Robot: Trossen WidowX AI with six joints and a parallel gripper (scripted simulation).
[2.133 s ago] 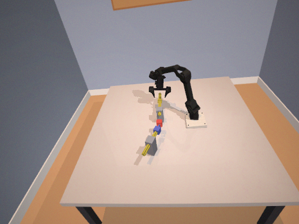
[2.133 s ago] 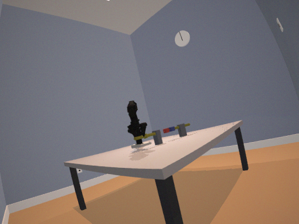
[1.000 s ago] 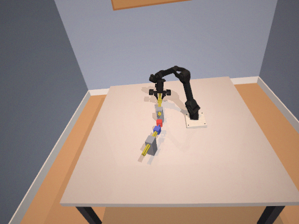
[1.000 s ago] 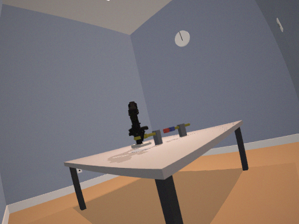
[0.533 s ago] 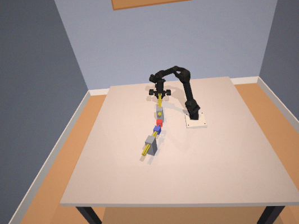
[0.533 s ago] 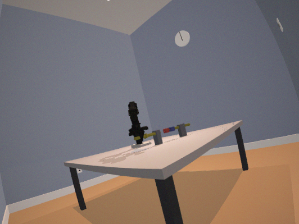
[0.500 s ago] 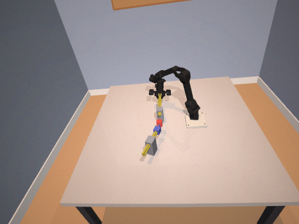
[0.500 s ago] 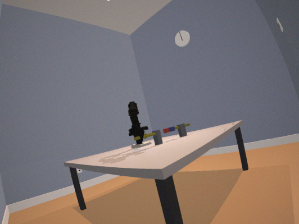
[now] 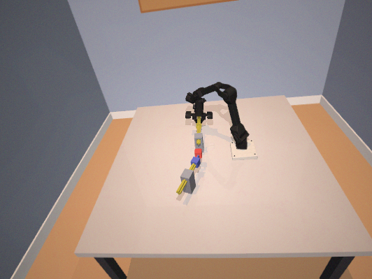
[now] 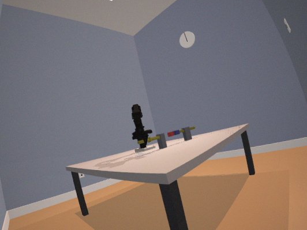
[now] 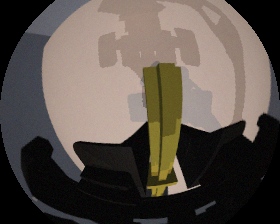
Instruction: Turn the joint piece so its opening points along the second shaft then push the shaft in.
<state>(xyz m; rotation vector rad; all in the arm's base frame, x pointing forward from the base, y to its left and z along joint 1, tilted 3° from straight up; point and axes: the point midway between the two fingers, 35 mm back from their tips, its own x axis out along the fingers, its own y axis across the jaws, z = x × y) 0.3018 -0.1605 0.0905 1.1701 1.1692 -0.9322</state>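
Note:
The red joint piece (image 9: 198,153) (image 10: 171,134) is joined by its hinge to the blue piece (image 9: 195,161) (image 10: 176,132) on the first yellow shaft (image 9: 181,186) (image 10: 193,128), which passes through a grey block (image 9: 191,184) (image 10: 187,134). The red piece looks in line with the second yellow shaft (image 9: 198,128) (image 10: 156,138) (image 11: 170,95); its opening is too small to make out. The second shaft runs through the second grey block (image 9: 198,136) (image 10: 162,141), its front end short of the red piece. My gripper (image 9: 198,119) (image 11: 158,123) is shut on the second shaft behind that block.
The arm's white base plate (image 9: 244,153) (image 10: 141,150) stands on the table (image 9: 262,208) (image 10: 138,169) to the right of the second block in the top view. The arm arches high from it to the shaft's rear. The blocks stand in a row.

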